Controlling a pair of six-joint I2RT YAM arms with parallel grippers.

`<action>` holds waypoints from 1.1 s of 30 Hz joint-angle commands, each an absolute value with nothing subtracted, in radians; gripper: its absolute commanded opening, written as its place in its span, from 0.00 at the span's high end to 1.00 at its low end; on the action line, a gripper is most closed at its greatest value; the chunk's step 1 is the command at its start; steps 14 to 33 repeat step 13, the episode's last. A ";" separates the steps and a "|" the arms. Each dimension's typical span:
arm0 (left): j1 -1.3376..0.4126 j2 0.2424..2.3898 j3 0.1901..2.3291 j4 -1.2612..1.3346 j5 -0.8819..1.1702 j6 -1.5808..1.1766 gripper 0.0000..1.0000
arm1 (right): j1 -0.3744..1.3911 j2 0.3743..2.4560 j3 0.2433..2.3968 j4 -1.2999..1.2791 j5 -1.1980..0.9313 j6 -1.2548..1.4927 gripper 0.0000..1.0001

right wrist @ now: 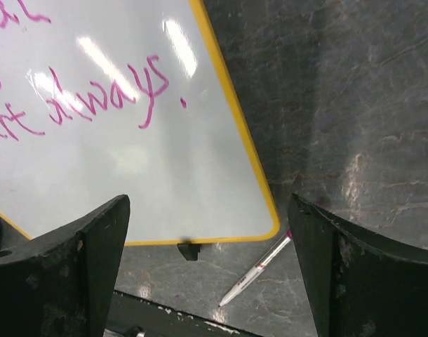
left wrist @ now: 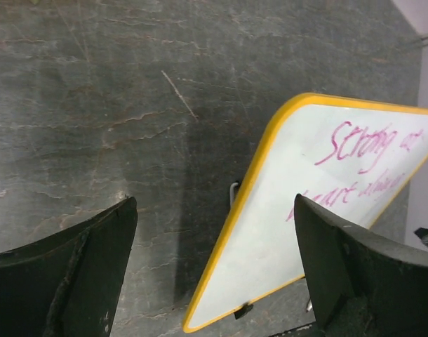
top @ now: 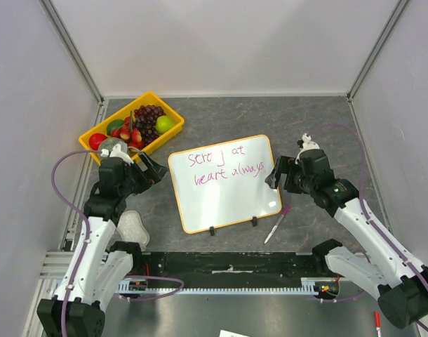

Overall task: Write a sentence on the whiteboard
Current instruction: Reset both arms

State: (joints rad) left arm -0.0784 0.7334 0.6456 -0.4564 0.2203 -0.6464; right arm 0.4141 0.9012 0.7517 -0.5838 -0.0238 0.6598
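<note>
Flanking the whiteboard (top: 228, 203) at 9 and 3 o'clock, left gripper (top: 152, 170) and right gripper (top: 273, 175) gape empty, marker (top: 278, 223) lying at 4 o'clock, likely because the sentence (top: 217, 175) is finished.

One whiteboard (top: 228, 200) mid-table, on two black clip feet (top: 212, 230), carrying two lines of magenta writing (top: 217, 167). One marker pen (top: 277, 224) toward the near edge. One yellow fruit tray (top: 168, 106), far-left corner.

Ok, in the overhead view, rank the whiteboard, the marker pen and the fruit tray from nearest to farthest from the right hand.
1. whiteboard: its right edge is beside the right hand.
2. marker pen: toward the arm bases, off the board's near right corner.
3. yellow fruit tray: back left, beyond the board.
</note>
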 commanded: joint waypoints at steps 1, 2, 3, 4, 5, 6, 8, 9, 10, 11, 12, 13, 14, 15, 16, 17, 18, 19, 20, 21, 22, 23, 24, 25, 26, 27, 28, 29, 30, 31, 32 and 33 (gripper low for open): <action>-0.075 0.771 0.693 -0.503 0.114 -0.607 0.03 | 0.410 0.948 0.862 -0.557 0.115 0.612 0.02; -0.075 0.782 0.695 -0.503 0.104 -0.607 0.03 | 0.411 0.959 0.877 -0.555 0.145 0.595 0.02; -0.075 0.794 0.698 -0.500 0.098 -0.606 0.03 | 0.410 0.968 0.896 -0.554 0.181 0.585 0.02; -0.075 0.802 0.703 -0.497 0.088 -0.606 0.03 | 0.410 0.976 0.913 -0.549 0.220 0.572 0.02; -0.075 0.814 0.712 -0.492 0.074 -0.609 0.03 | 0.411 0.979 0.922 -0.542 0.251 0.559 0.02; -0.075 0.822 0.718 -0.491 0.060 -0.614 0.03 | 0.411 0.979 0.930 -0.526 0.282 0.540 0.02; -0.075 0.834 0.729 -0.482 0.026 -0.611 0.03 | 0.410 0.970 0.930 -0.480 0.345 0.497 0.02; -0.077 0.838 0.732 -0.476 0.006 -0.603 0.03 | 0.411 0.959 0.917 -0.448 0.379 0.473 0.02; -0.077 0.836 0.727 -0.457 0.005 -0.592 0.04 | 0.410 0.944 0.898 -0.396 0.405 0.450 0.02; -0.077 0.833 0.720 -0.434 -0.032 -0.578 0.06 | 0.410 0.910 0.867 -0.343 0.443 0.421 0.02; -0.077 0.831 0.710 -0.414 -0.063 -0.575 0.06 | 0.408 0.875 0.832 -0.271 0.477 0.382 0.02; -0.075 0.828 0.709 -0.408 -0.099 -0.574 0.05 | 0.411 0.841 0.757 -0.176 0.510 0.336 0.02; -0.075 0.828 0.709 -0.408 -0.099 -0.574 0.05 | 0.411 0.841 0.757 -0.176 0.510 0.336 0.02; -0.075 0.828 0.709 -0.408 -0.099 -0.574 0.05 | 0.411 0.841 0.757 -0.176 0.510 0.336 0.02; -0.075 0.828 0.709 -0.408 -0.099 -0.574 0.05 | 0.411 0.841 0.757 -0.176 0.510 0.336 0.02; -0.075 0.828 0.709 -0.408 -0.099 -0.574 0.05 | 0.411 0.841 0.757 -0.176 0.510 0.336 0.02; -0.075 0.828 0.709 -0.408 -0.099 -0.574 0.05 | 0.411 0.841 0.757 -0.176 0.510 0.336 0.02; -0.075 0.828 0.709 -0.408 -0.099 -0.574 0.05 | 0.411 0.841 0.757 -0.176 0.510 0.336 0.02; -0.075 0.828 0.709 -0.408 -0.099 -0.574 0.05 | 0.411 0.841 0.757 -0.176 0.510 0.336 0.02; -0.075 0.828 0.709 -0.408 -0.099 -0.574 0.05 | 0.411 0.841 0.757 -0.176 0.510 0.336 0.02; -0.075 0.828 0.709 -0.408 -0.099 -0.574 0.05 | 0.411 0.841 0.757 -0.176 0.510 0.336 0.02; -0.075 0.828 0.709 -0.408 -0.099 -0.574 0.05 | 0.411 0.841 0.757 -0.176 0.510 0.336 0.02; -0.075 0.828 0.709 -0.408 -0.099 -0.574 0.05 | 0.411 0.841 0.757 -0.176 0.510 0.336 0.02; -0.075 0.828 0.709 -0.408 -0.099 -0.574 0.05 | 0.411 0.841 0.757 -0.176 0.510 0.336 0.02; -0.075 0.828 0.709 -0.408 -0.099 -0.574 0.05 | 0.411 0.841 0.757 -0.176 0.510 0.336 0.02; -0.075 0.828 0.709 -0.408 -0.099 -0.574 0.05 | 0.411 0.841 0.757 -0.176 0.510 0.336 0.02; -0.075 0.828 0.709 -0.408 -0.099 -0.574 0.05 | 0.411 0.841 0.757 -0.176 0.510 0.336 0.02; -0.075 0.828 0.709 -0.408 -0.099 -0.574 0.05 | 0.411 0.841 0.757 -0.176 0.510 0.336 0.02; -0.075 0.828 0.709 -0.408 -0.099 -0.574 0.05 | 0.411 0.841 0.757 -0.176 0.510 0.336 0.02; -0.075 0.828 0.709 -0.408 -0.099 -0.574 0.05 | 0.411 0.841 0.757 -0.176 0.510 0.336 0.02; -0.075 0.828 0.709 -0.408 -0.099 -0.574 0.05 | 0.411 0.841 0.757 -0.176 0.510 0.336 0.02; -0.075 0.828 0.709 -0.408 -0.099 -0.574 0.05 | 0.411 0.841 0.757 -0.176 0.510 0.336 0.02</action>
